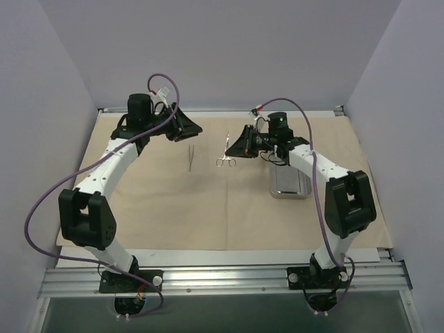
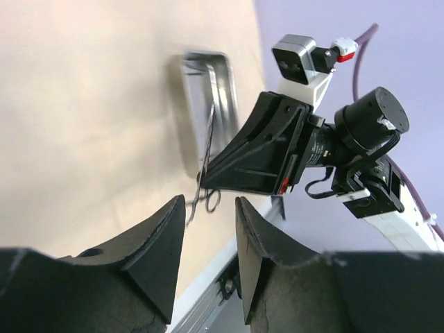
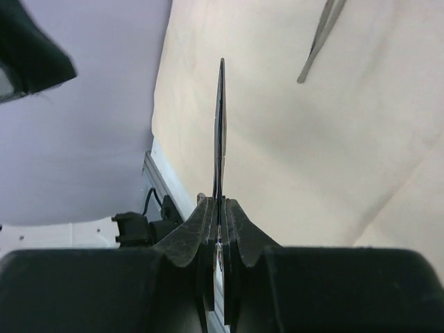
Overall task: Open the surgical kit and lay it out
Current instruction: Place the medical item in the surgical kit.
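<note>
Gripping one scissor-like instrument [image 3: 220, 125] edge-on, the right gripper [image 1: 234, 148] has its fingers clamped on it, just left of the steel tray [image 1: 288, 186]. The second instrument [image 1: 191, 157] lies on the flat beige cloth [image 1: 173, 215], farther left of the tray. The left gripper [image 1: 189, 132] hovers near that instrument, fingers apart, holding nothing.

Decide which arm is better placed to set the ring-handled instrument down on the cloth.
Right: the right tool grips the ring-handled instrument over the cloth; the left tool is open, empty.

One cloth wrap [image 1: 139, 208], one steel tray [image 1: 288, 187], two thin metal instruments [image 1: 191, 157] [image 1: 225, 161].
</note>
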`<state>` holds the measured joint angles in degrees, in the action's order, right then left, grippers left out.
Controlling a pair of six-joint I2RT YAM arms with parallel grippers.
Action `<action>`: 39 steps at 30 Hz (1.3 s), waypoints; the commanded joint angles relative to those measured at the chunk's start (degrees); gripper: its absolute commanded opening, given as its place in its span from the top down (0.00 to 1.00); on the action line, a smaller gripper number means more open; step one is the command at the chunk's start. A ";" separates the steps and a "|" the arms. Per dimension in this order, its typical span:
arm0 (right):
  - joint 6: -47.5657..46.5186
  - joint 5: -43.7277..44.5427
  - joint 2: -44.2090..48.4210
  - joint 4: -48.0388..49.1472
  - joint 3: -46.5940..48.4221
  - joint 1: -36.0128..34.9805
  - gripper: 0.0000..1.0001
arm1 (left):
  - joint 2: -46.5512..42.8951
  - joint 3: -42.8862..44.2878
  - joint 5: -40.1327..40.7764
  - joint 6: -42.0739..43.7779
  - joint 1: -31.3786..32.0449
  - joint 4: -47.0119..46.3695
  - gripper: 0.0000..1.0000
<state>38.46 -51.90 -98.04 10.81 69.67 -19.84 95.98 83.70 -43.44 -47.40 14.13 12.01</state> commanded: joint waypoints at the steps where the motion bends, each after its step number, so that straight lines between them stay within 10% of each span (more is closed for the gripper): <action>1: 2.50 3.55 -4.52 3.26 5.64 -2.13 1.00 | -6.50 -1.70 12.75 8.10 -3.66 16.09 0.56; 20: 0.57 11.03 -32.82 -6.76 32.45 -6.09 1.00 | -13.89 -10.31 21.55 24.80 -7.19 29.91 0.56; 39: -1.36 10.42 -41.61 -8.87 37.55 -7.24 1.00 | -13.37 -11.72 19.71 24.46 -8.07 28.33 0.56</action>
<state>39.22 -39.92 -138.61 3.51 103.63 -26.83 83.79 71.81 -22.79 -23.40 6.63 41.41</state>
